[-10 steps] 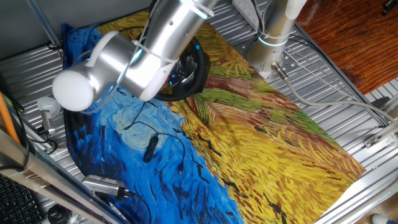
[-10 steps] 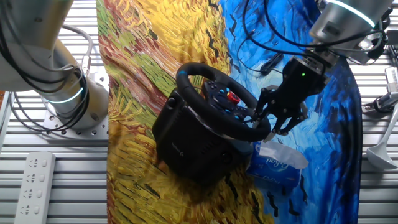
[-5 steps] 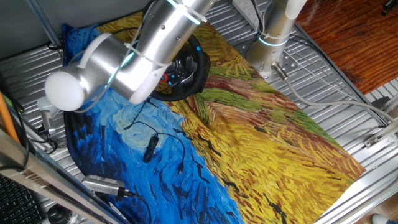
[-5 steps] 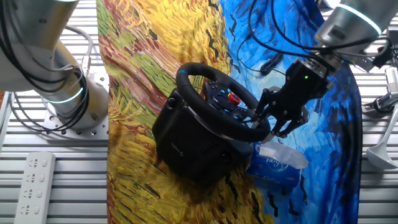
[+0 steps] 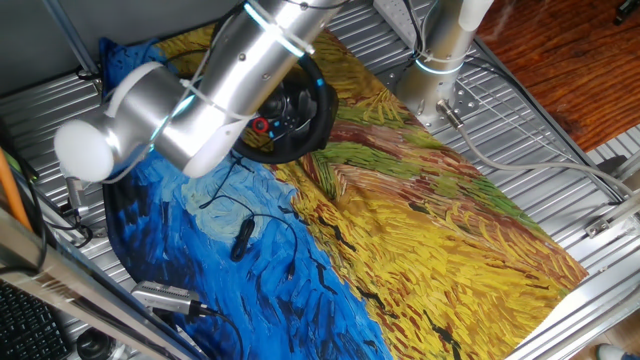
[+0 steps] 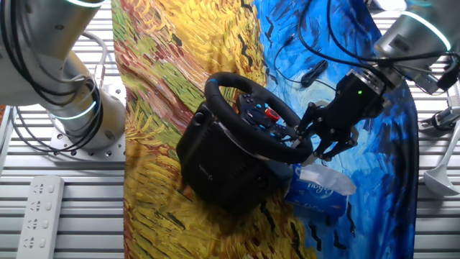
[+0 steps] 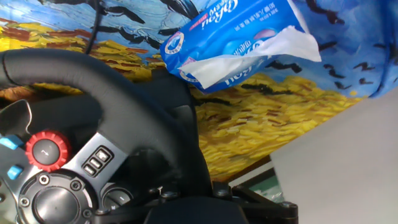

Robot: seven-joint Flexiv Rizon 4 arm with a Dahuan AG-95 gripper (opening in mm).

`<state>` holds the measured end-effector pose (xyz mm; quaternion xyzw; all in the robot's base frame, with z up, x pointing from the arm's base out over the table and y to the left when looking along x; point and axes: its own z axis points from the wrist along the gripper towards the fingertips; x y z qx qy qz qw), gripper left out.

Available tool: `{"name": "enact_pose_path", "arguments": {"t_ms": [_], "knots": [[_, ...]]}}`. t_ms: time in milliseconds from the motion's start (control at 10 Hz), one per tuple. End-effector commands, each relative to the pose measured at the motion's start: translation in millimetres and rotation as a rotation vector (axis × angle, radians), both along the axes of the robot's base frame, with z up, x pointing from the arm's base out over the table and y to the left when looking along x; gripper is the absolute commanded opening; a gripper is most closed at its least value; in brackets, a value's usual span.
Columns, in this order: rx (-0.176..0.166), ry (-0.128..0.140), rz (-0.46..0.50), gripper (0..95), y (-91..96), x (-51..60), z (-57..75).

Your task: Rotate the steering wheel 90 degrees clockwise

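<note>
One gripper (image 6: 305, 140) had its jaws pinching the rim of the steering wheel (image 6: 248, 115) beside a tissue pack (image 6: 320, 188).

A blue tissue pack (image 6: 320, 191) is laid on the painted cloth (image 6: 165, 72) near its blue edge, and a white power strip (image 6: 39, 205) is seen off the cloth.

Painted cloth (image 6: 165, 65) over slatted metal table (image 6: 57, 208)

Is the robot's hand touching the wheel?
Touching. The other fixed view shows the hand clamped on the wheel rim, with no gap.
</note>
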<state>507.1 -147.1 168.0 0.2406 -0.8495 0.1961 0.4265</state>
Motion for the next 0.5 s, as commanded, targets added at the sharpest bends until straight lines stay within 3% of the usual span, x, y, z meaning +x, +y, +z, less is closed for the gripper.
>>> {"name": "enact_pose_path", "arguments": {"t_ms": [100, 300, 500], "knots": [[0.017, -0.032, -0.006, 19.0, -2.0, -1.6, -0.1], [0.025, -0.052, -0.028, 19.0, -1.2, -2.3, 1.3], [0.019, -0.053, -0.031, 19.0, -0.2, -4.0, 4.3]]}}
